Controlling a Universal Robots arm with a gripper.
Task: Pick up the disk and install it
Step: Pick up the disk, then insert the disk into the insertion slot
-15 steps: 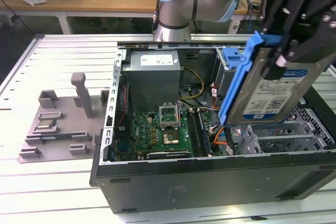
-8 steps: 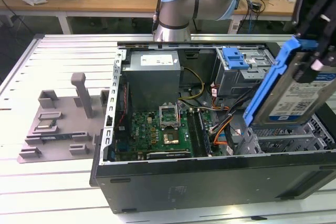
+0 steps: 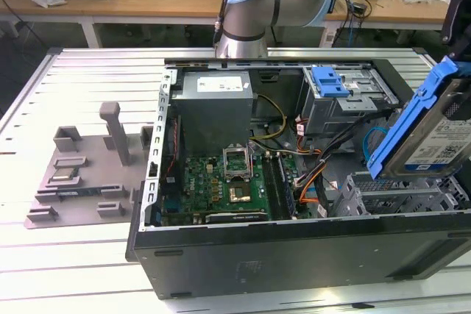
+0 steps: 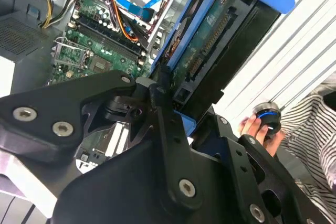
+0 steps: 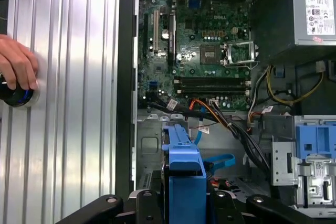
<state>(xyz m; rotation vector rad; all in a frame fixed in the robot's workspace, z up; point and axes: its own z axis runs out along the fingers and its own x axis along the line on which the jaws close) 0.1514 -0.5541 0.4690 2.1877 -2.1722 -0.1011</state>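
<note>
Watching remotely, I see the ribbed aluminium table (image 3: 88, 255) spread across the exterior view, with the open computer case (image 3: 294, 255) lying on its side from the centre out to four o'clock. The robot arm (image 3: 257, 5) rises behind the case at twelve o'clock. Inside the case, the grey power supply (image 3: 213, 108) sits at about eleven o'clock from the centre, touching the green motherboard (image 3: 221, 189) that lies at seven o'clock. A grey parts fixture (image 3: 81, 174) rests on the table at nine o'clock, right beside the case. At three o'clock the disk (image 3: 434, 137) hangs tilted in the air in its blue bracket, label facing the camera, above the silver drive cage (image 3: 390, 193) at four o'clock and not touching it. In the second wrist view my gripper (image 4: 189, 108) is clenched on the disk (image 4: 210, 40), with black fingers (image 4: 157, 98) pressed against the bracket's sides. A blue latch sits on top of the bay at two o'clock. In both wrist views a person's hand (image 5: 16, 64) rests on a round black-and-blue knob (image 5: 18, 95) on the table outside the case.
</note>
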